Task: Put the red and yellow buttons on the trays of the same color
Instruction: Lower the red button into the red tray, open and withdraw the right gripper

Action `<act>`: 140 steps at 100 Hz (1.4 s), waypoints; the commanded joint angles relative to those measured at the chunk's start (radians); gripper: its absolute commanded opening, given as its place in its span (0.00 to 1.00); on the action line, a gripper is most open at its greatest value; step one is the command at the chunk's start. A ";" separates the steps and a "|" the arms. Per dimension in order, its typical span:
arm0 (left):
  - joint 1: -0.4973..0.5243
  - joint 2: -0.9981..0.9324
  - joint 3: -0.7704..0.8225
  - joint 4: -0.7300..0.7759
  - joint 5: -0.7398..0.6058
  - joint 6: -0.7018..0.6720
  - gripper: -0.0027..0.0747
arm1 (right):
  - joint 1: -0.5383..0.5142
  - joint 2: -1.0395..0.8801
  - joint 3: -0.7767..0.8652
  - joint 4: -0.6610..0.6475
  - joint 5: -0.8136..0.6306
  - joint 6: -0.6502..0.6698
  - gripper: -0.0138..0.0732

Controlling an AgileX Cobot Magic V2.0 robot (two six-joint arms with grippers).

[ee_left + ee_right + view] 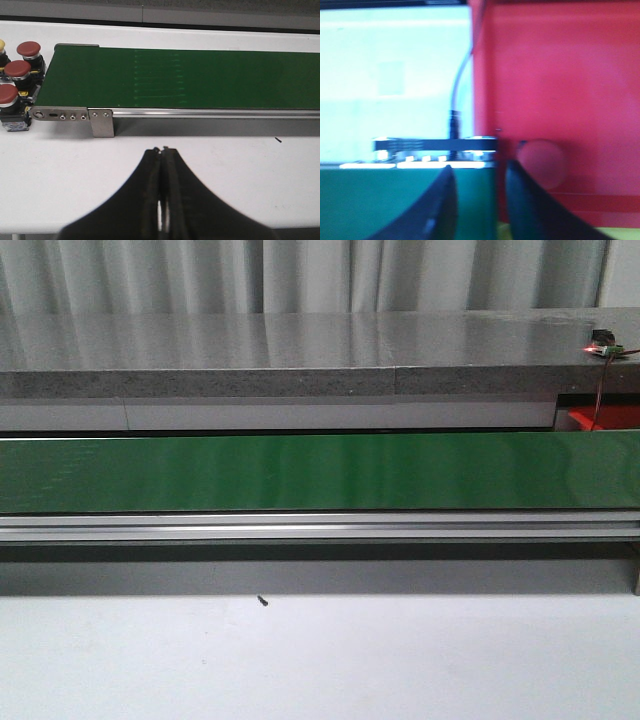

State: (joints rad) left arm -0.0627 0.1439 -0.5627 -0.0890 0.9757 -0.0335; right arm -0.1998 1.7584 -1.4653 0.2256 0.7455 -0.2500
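In the left wrist view, three red buttons [17, 69] on black bases stand on the white table past the end of the green belt [200, 75]. The edge of a yellow button [1, 46] shows beside them. My left gripper [163, 150] is shut and empty, hovering over the table short of the belt. The right wrist view is blurred. It shows the red tray [555, 75] with one red button [542, 162] lying in it. My right gripper [479, 166] is open with nothing between its fingers, above the belt's end beside the tray. A yellow strip [620, 233] shows below the red tray.
The front view shows the long green belt [320, 472] with its metal rail, a grey shelf [300, 360] behind, a corner of the red tray [605, 418] at far right and a small black speck [262, 601] on the white table. Neither arm shows there.
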 commanded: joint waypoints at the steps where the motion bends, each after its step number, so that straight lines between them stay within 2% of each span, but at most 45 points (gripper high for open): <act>1: -0.009 0.015 -0.024 -0.010 -0.074 -0.001 0.01 | 0.039 -0.078 -0.022 0.000 -0.011 -0.019 0.20; 13: -0.009 0.015 -0.024 -0.010 -0.074 -0.001 0.01 | 0.090 -0.119 0.009 -0.003 -0.014 -0.021 0.01; 37: -0.009 0.015 -0.024 -0.010 -0.074 -0.001 0.01 | 0.143 -0.241 0.161 -0.005 -0.128 -0.028 0.02; 90: -0.009 0.015 -0.024 -0.010 -0.074 -0.001 0.01 | 0.143 -0.625 0.662 0.005 -0.465 -0.028 0.02; 117: -0.009 0.015 -0.024 -0.010 -0.078 -0.001 0.01 | 0.143 -0.840 0.809 0.006 -0.455 -0.028 0.02; 140: -0.009 0.015 -0.024 -0.012 -0.076 -0.001 0.01 | 0.143 -0.995 0.869 0.007 -0.330 -0.028 0.02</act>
State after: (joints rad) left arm -0.0627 0.1439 -0.5627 -0.0890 0.9757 -0.0335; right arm -0.0569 0.8166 -0.5864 0.2240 0.4155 -0.2698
